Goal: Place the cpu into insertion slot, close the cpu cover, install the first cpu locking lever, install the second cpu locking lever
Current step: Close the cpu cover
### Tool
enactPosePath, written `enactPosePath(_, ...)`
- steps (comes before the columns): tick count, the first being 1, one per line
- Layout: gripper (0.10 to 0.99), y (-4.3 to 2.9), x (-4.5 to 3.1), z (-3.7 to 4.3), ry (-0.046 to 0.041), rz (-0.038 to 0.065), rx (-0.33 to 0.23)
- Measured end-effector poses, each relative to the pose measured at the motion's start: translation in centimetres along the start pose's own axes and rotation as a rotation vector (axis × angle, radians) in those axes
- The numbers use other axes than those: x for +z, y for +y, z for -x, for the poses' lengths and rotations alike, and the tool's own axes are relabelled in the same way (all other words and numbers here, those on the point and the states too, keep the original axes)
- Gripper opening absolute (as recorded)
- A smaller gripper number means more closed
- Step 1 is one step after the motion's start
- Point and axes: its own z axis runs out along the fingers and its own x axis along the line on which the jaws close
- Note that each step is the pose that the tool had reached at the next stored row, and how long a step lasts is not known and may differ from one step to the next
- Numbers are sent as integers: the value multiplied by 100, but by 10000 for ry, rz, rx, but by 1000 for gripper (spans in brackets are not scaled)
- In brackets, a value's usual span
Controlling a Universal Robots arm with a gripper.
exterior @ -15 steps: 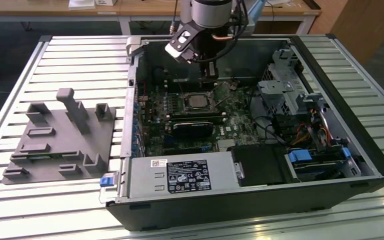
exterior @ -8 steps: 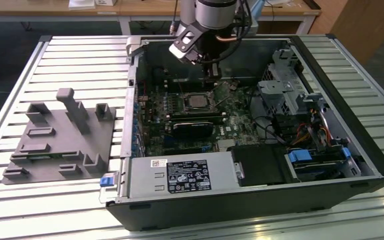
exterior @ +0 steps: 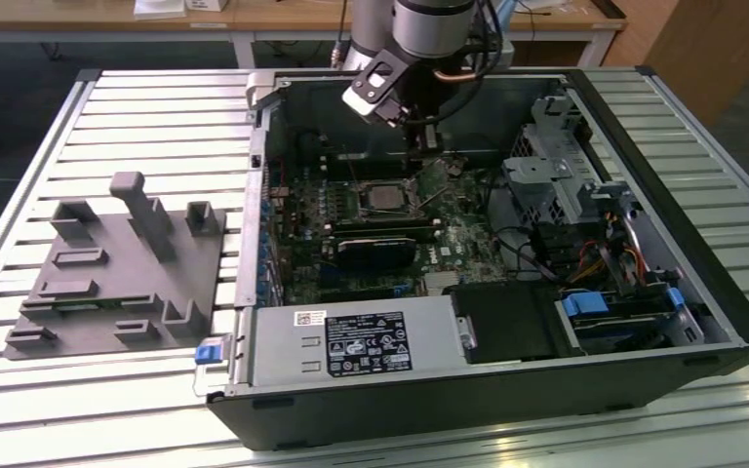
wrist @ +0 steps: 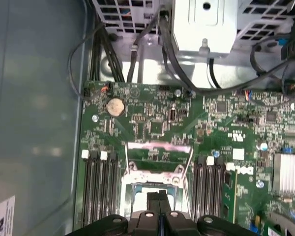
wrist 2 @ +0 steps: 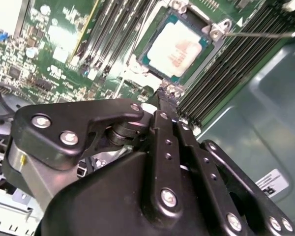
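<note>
The cpu [wrist 2: 179,49], a flat square chip with a dull silver top, lies in the insertion slot [wrist 2: 152,37] on the green motherboard; in the exterior view the slot [exterior: 381,198] is mid-board. The cpu cover [wrist: 160,146], a thin silvery frame, stands tilted up off the slot, with board showing through its window. Thin wire locking levers [wrist: 191,162] stick up on both sides of it, and one lever [wrist 2: 260,34] reaches out from a slot corner. My gripper [wrist: 160,199] hangs just above the slot's edge, fingers shut together with nothing between them.
Long black memory slots [wrist: 96,191] flank the socket on both sides. A black card [exterior: 377,244] lies just in front of the socket. Drive cage and cables [exterior: 557,185] fill the exterior view's right of the case. A grey fixture block [exterior: 114,273] sits outside the case.
</note>
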Motion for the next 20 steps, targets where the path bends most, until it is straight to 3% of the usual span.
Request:
enactPosePath(6,106,108,5,2,-21,-23,0)
enactPosePath(11,106,158,-6,3,-18,-51,0)
enactPosePath(20,106,334,3,10,-21,-89,15)
